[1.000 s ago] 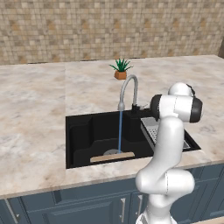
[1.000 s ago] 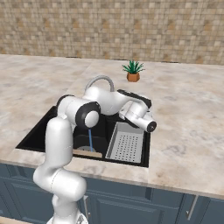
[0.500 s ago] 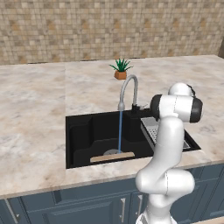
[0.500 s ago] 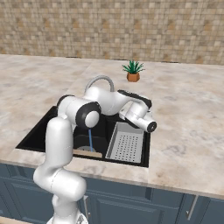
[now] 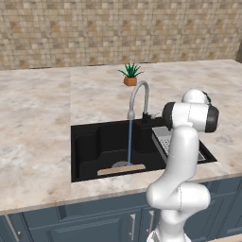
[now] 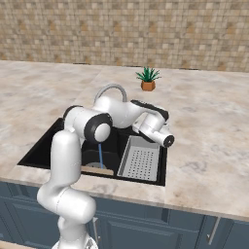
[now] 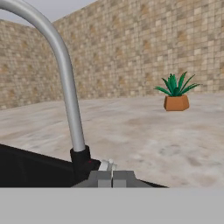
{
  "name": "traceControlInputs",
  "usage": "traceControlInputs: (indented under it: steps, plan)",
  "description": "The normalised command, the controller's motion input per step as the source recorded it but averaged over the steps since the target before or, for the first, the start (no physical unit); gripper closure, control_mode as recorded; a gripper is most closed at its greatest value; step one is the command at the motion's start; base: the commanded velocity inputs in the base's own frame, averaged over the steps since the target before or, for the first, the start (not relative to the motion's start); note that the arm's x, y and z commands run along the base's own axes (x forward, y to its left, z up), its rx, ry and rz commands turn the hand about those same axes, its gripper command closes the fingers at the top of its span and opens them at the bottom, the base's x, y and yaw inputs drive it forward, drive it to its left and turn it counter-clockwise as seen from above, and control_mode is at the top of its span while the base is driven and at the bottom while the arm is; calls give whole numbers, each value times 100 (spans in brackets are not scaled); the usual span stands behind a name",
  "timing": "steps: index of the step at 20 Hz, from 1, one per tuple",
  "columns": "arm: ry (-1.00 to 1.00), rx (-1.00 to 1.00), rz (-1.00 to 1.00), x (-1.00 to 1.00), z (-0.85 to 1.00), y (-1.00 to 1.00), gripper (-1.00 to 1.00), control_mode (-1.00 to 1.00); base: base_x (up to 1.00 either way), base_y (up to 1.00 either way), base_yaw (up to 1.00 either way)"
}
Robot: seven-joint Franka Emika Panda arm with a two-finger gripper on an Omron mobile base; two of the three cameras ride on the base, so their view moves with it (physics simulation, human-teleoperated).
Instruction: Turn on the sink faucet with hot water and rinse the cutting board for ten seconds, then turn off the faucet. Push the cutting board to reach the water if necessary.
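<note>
Beige mosaic tile covers the wall (image 5: 118, 33) behind a long marbled stone counter (image 5: 42, 123), which runs over dark blue-grey cabinet fronts (image 5: 80, 222). Set into the counter is the sink (image 5: 94, 146), a large black rectangular basin. Along its right side lies a grey perforated drain tray (image 6: 141, 160). The sink faucet (image 5: 139, 97) rises at the back edge of the basin, its silver gooseneck arching forward over the basin, and the water (image 5: 129, 142) drops from its mouth as a thin straight blue stream. The cutting board (image 5: 121, 169) lies flat on the basin floor near the front wall, and the stream comes down at its back edge. A small potted plant (image 5: 130, 74) in a terracotta pot stands on the counter behind the faucet, well apart from it.

The white arm reaches over the right part of the sink. In the hand view the gripper (image 7: 112, 178) sits just in front of the faucet's dark base, beside the small side handle (image 7: 107, 165). Its two tips are pressed together with no gap and grasp nothing; whether they touch the handle I cannot tell.
</note>
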Motion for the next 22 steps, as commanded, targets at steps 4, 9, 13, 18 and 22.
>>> traceControlInputs:
  steps: [4,9,13,18,22]
  plan:
    - [0,0,0,0,0,0,100,-100,0,0,0]
    - [0,0,0,0,0,0,100,-100,0,0,0]
    - [0,0,0,0,0,0,100,-100,0,0,0]
    - [0,0,0,0,0,0,100,-100,0,0,0]
    - [0,0,0,0,0,0,100,-100,0,0,0]
